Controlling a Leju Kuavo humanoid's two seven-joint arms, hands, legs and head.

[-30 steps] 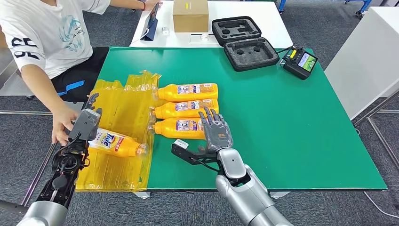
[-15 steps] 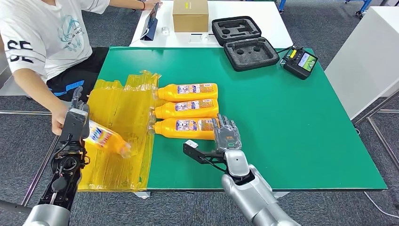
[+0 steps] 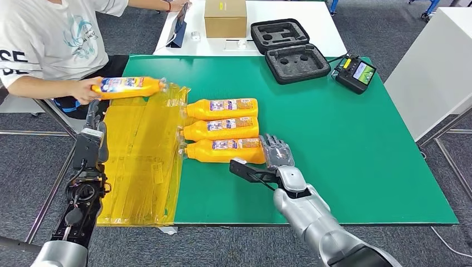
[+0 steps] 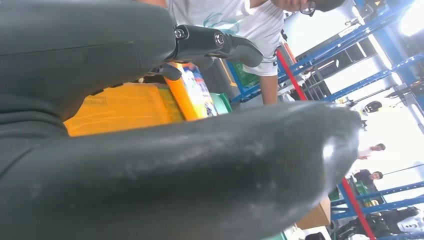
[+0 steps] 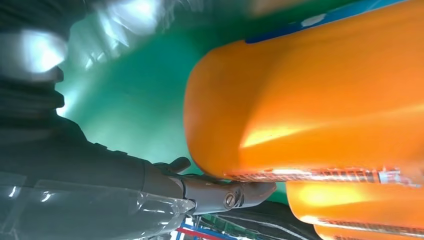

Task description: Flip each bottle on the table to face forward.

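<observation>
Person's hand [image 3: 83, 89] took bottle [image 3: 129, 87] — foam case [image 3: 295, 62], remote [image 3: 355, 72] beyond.

A robot test lab or workshop: a green tabletop [image 3: 345, 144] on grey carpet [image 3: 389, 33], blue racking [image 4: 380, 75], a foam-lined case [image 3: 289, 50], a remote controller [image 3: 355, 73], and a cardboard box [image 3: 225, 18].

Cardboard box [image 3: 225, 18], foam case [image 3: 289, 50] (open) — controller [image 3: 354, 73] beside it.
</observation>
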